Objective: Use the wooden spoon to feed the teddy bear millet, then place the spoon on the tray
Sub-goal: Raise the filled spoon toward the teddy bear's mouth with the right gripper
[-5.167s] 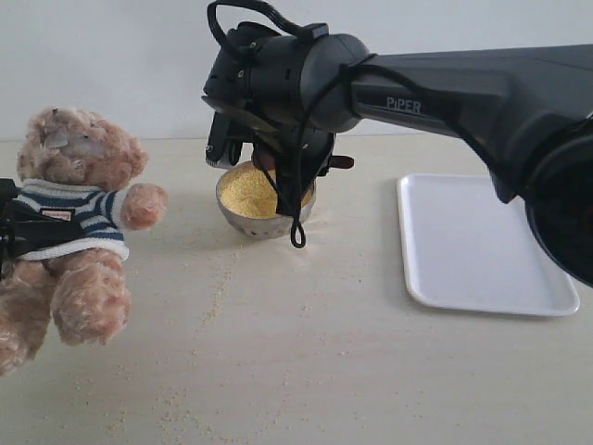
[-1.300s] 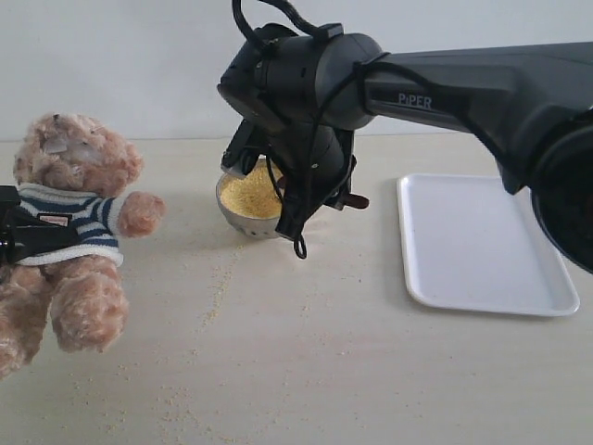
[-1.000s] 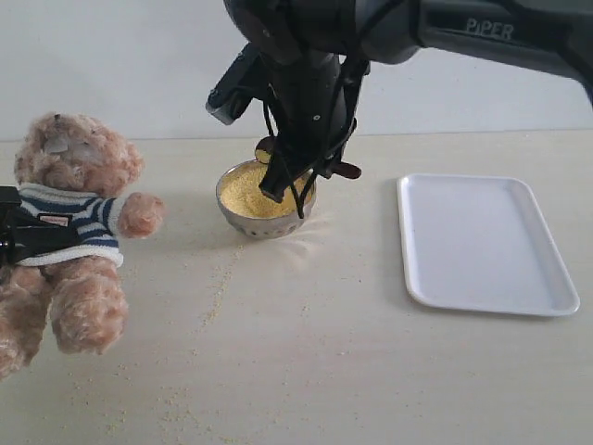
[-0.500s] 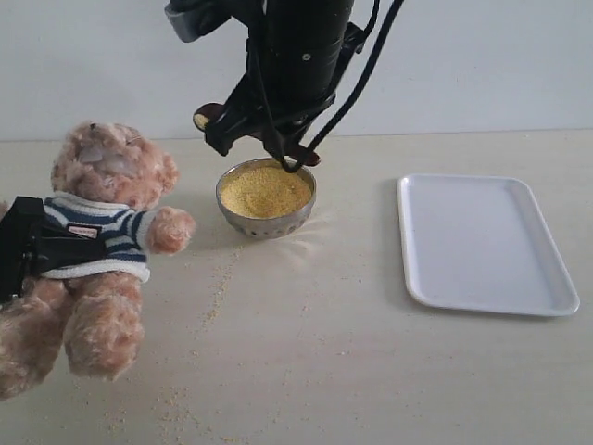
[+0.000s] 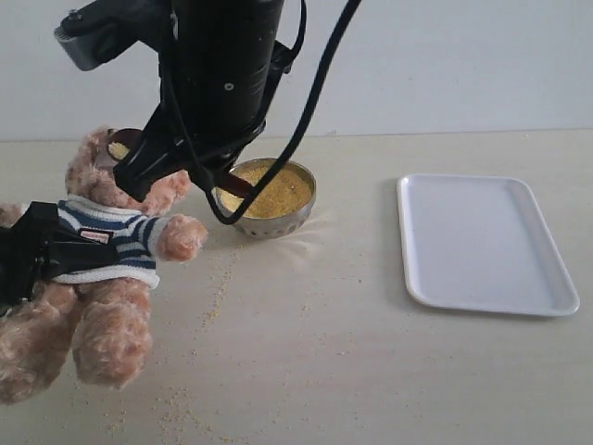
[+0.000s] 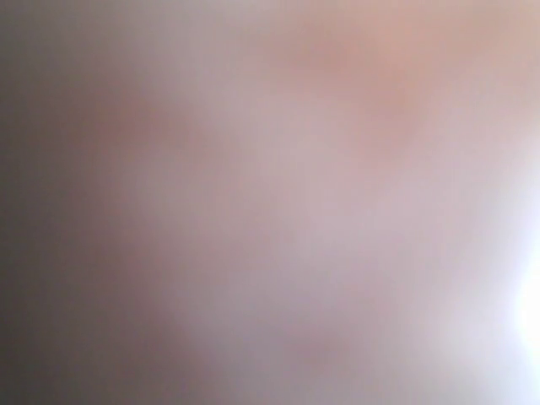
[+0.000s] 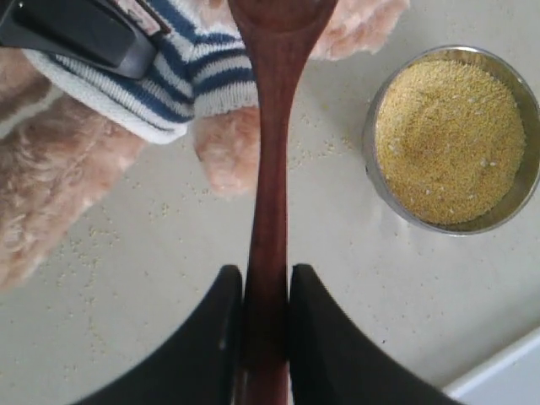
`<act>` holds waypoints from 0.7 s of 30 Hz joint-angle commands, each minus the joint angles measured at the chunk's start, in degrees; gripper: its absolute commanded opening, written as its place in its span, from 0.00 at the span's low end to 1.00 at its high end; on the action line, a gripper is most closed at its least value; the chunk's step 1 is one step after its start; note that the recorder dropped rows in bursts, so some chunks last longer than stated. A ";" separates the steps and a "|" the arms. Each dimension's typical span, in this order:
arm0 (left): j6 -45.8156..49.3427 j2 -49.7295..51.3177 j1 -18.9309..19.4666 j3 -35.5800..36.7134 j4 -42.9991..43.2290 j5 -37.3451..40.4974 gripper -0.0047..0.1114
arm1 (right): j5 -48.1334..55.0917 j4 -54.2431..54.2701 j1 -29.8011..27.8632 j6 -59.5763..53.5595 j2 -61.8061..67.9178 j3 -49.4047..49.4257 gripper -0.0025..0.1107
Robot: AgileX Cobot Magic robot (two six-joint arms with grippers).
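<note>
The teddy bear (image 5: 102, 278) in its striped shirt hangs at the left, gripped round the torso by my left gripper (image 5: 32, 255). One black finger (image 7: 76, 29) of that gripper presses on the shirt. The left wrist view is only a pinkish blur. My right gripper (image 7: 266, 274) is shut on the handle of the wooden spoon (image 7: 272, 169). The spoon's bowl (image 5: 120, 146) carries some millet and sits at the bear's face. The rest of the millet (image 5: 269, 190) fills the steel bowl (image 5: 278, 222) just right of the bear. The white tray (image 5: 486, 241) lies at the right.
Stray millet grains (image 5: 218, 287) are scattered on the beige table in front of the bowl and the bear. The big black right arm (image 5: 218, 74) hangs over the bear's head and the bowl's left side. A pale wall stands behind the table.
My right arm has swung left from above the bowl, carrying the loaded spoon to the bear's face. My left gripper has brought the bear right, toward the bowl.
</note>
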 commanded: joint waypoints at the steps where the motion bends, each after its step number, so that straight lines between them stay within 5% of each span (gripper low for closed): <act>1: 0.51 0.06 -0.36 -0.31 -0.32 0.87 0.08 | -2.84 -0.73 0.24 0.72 -0.71 0.07 0.02; 13: 0.51 0.06 -0.37 -0.31 -0.54 1.09 0.08 | -5.47 -2.75 0.36 -5.99 2.90 0.07 0.02; 21: 0.51 0.06 -0.37 -0.31 -0.54 1.09 0.08 | -6.85 -15.69 3.49 -5.99 5.50 0.18 0.02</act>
